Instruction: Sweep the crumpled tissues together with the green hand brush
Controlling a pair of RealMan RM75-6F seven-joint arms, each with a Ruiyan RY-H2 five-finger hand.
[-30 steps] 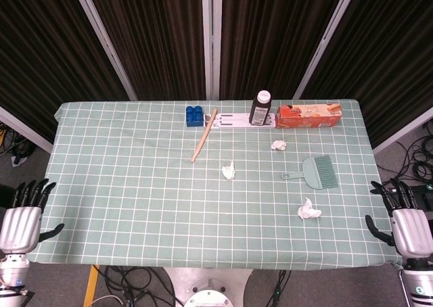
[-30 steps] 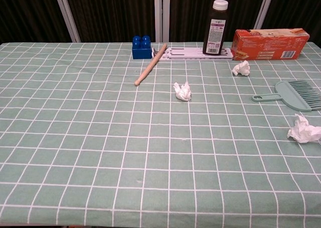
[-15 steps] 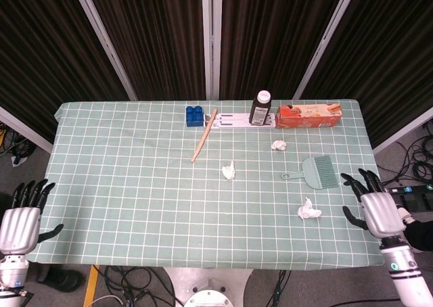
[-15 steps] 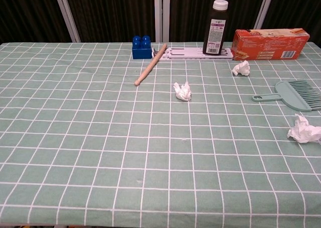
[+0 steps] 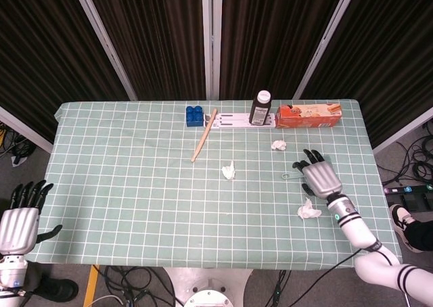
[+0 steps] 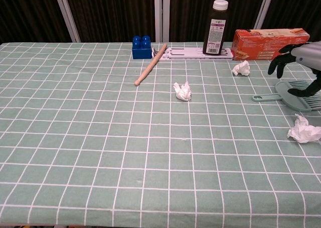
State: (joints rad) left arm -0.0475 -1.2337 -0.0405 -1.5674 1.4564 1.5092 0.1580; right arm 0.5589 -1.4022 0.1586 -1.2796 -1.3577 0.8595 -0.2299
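The right hand point(image 5: 319, 175) hangs above the green plastic hand brush point(image 6: 293, 95) near the right edge of the tabletop point(image 5: 122, 185), its dark fingers point(image 6: 279, 62) spread apart and curved downward with nothing between them; whether they touch the brush cannot be told. The brush lies flat with its slim handle pointing toward the tabletop's middle and its bristles toward the right edge. One crumpled white tissue point(image 5: 308, 210) sits nearer the front edge, just beside the right wrist, a second crumpled tissue point(image 5: 278, 145) lies toward the back edge beside the brush, and a third crumpled tissue point(image 5: 229, 171) rests around the middle of the tabletop. Along the back edge stand an orange cardboard box point(image 5: 308, 115), a dark bottle with a white cap point(image 5: 260, 107) on a white flat strip point(image 5: 233, 121), a blue toy brick point(image 5: 194, 114) and a slanted wooden stick point(image 5: 203, 135). The left hand point(image 5: 20, 219) hovers off the front left corner, fingers apart and empty.
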